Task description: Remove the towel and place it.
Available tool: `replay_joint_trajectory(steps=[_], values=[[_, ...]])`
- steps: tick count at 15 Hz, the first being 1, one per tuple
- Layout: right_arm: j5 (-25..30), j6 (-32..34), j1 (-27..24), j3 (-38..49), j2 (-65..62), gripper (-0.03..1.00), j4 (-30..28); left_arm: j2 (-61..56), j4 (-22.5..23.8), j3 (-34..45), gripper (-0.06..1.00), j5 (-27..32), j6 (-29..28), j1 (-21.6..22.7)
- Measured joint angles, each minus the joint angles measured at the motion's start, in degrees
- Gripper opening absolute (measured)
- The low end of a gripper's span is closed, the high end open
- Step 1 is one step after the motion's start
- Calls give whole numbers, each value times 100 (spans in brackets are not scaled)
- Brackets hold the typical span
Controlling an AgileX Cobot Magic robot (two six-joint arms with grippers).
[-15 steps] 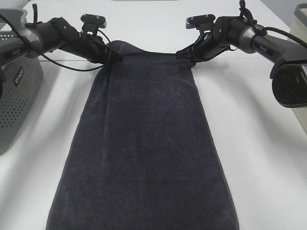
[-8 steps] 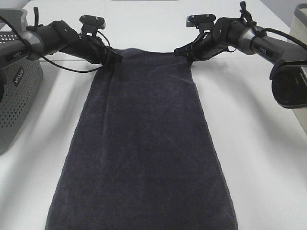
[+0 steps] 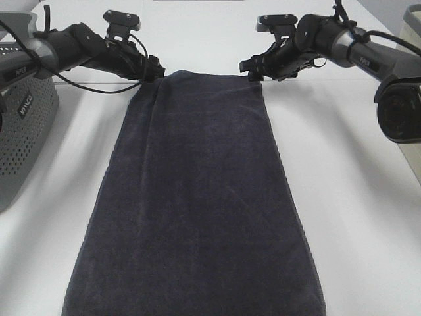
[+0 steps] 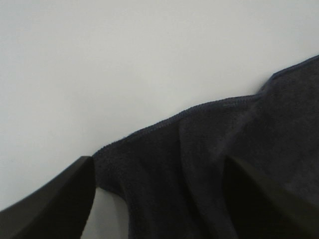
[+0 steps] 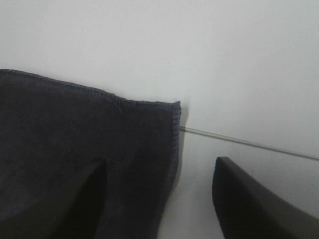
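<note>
A dark navy towel (image 3: 197,197) lies spread on the white table (image 3: 355,217), running from the far middle down to the near edge. My left gripper (image 3: 154,69) sits at the towel's far left corner. In the left wrist view its fingers (image 4: 50,199) stand wide apart over the towel's hem (image 4: 224,149). My right gripper (image 3: 251,68) sits at the far right corner. In the right wrist view its fingers (image 5: 249,199) are also apart, with the towel corner (image 5: 75,129) lying flat between them. Neither grips the cloth.
A grey perforated basket (image 3: 20,131) stands at the left edge of the table. A black round arm part (image 3: 400,112) and a pale container (image 3: 411,26) are at the right edge. A thin seam (image 5: 249,142) crosses the tabletop near the right corner.
Both grippers have moved slightly away toward the far side and lifted off the corners. The bunched far left corner of the towel has not settled flat.
</note>
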Motion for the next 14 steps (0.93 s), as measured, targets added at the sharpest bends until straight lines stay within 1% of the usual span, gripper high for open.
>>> replay_joint_trajectory(steps=[2, 3, 4, 5, 8, 9, 10, 12, 13, 14], values=[[670, 0, 0, 0, -435, 61, 6, -304, 115, -46, 68, 665, -97, 0], [1106, 0, 0, 0, -665, 61, 11, -504, 246, -74, 68, 1071, -390, 0], [1341, 0, 0, -11, -773, 61, 11, -602, 361, -74, 68, 1249, -584, 0], [1765, 0, 0, -17, -985, 61, 11, -751, 625, -74, 68, 1684, -997, 0], [3231, 0, 0, -17, -1473, 61, 17, -1117, 1828, -74, 68, 3415, -2664, 0], [3524, 0, 0, -17, -1599, 61, 6, -1243, 2166, -74, 68, 3867, -3008, 0], [3644, 97, 0, -17, -1776, 61, -6, -1467, 2475, -74, 68, 4337, -3249, 0], [3667, 201, 0, -17, -1902, 61, -29, -1679, 2532, -86, 68, 4486, -3306, 0], [3667, 264, 0, -17, -1965, 61, -34, -1719, 2544, -103, 68, 4412, -3300, 0], [3667, 298, 0, -17, -2005, 61, -34, -1702, 2561, -109, 68, 4200, -3226, 0]])
